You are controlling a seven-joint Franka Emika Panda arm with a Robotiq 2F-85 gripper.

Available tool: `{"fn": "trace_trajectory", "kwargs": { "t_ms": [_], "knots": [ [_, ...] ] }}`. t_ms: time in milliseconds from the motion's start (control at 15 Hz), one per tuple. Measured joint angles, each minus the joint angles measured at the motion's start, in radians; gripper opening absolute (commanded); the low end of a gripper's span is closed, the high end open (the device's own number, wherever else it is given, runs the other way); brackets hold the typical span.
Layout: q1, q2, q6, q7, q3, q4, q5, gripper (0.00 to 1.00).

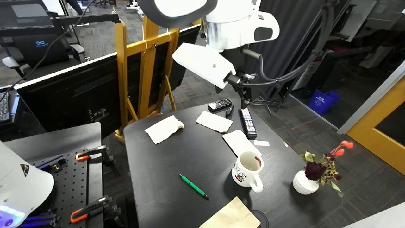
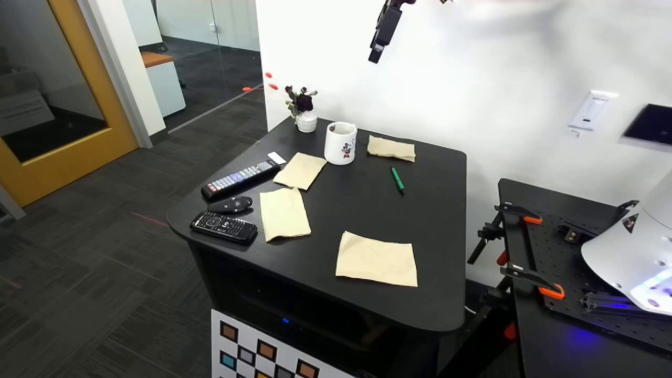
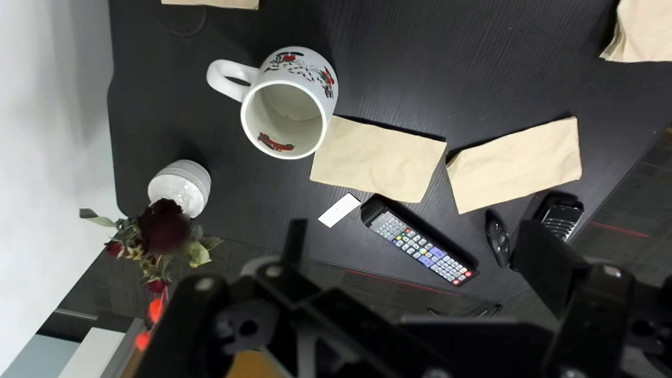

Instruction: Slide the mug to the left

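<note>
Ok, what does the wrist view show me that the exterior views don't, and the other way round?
Only the wrist view: a clear look at the gripper standing open.

Only the exterior views: the green pen and the white robot base, each in both exterior views.

Shared by all: the white mug, the flower vase, the long remote, the white card and tan paper pieces.

My gripper (image 3: 413,228) was out of focus in the wrist view; wall (image 2: 472,100) was bright, softly shadowed; blue light (image 1: 11,214) glowed on my base (image 1: 28,180).
</note>
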Motion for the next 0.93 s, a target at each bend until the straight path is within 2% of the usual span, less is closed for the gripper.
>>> {"fn": "trace_trajectory", "kwargs": {
  "t_ms": [533,933],
  "knots": [
    [-0.001,0.012,0.000,0.000,0.001,0.000,0.012,1.00],
    [-0.016,0.133,0.004,-0.001,0.005,0.031,0.039,1.00]
  ]
}}
